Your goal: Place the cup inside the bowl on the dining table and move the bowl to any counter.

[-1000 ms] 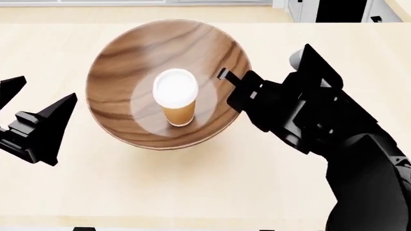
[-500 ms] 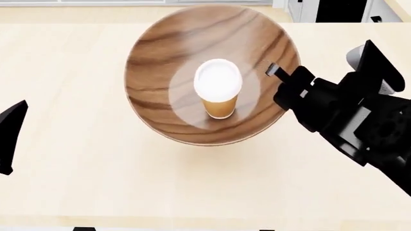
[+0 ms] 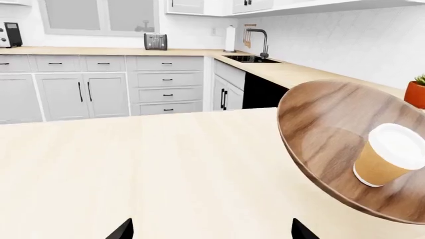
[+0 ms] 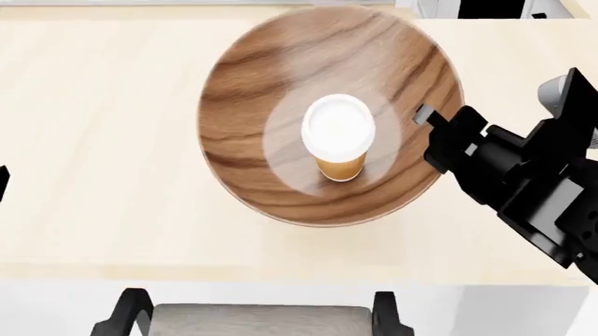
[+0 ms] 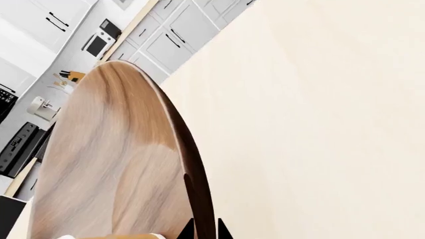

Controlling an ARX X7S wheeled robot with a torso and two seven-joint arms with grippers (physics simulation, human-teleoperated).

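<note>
The dark-brown wooden bowl (image 4: 271,105) hangs above the pale dining table (image 4: 94,140), with the tan paper cup (image 4: 338,136) with its white lid standing upright at its paler centre. My right gripper (image 4: 425,115) is shut on the bowl's right rim; in the right wrist view its tips (image 5: 204,230) pinch the dark rim of the bowl (image 5: 119,159). In the left wrist view the bowl (image 3: 325,129) and cup (image 3: 388,159) sit off to one side, and my left gripper (image 3: 211,230) is open and empty over the table, its tip only just showing at the head view's left edge.
A chair (image 4: 257,318) stands at the table's near edge. The tan counter (image 3: 292,72) with a sink (image 3: 252,58), a toaster (image 3: 155,41) and white cabinets (image 3: 99,89) lies beyond the table. A red-orange pot (image 3: 416,93) sits behind the bowl.
The bowl with the cup, held by my right gripper, has shifted right and slightly nearer in the head view. The view has moved back, showing the table's near edge and a chair. The left gripper has almost left the view.
</note>
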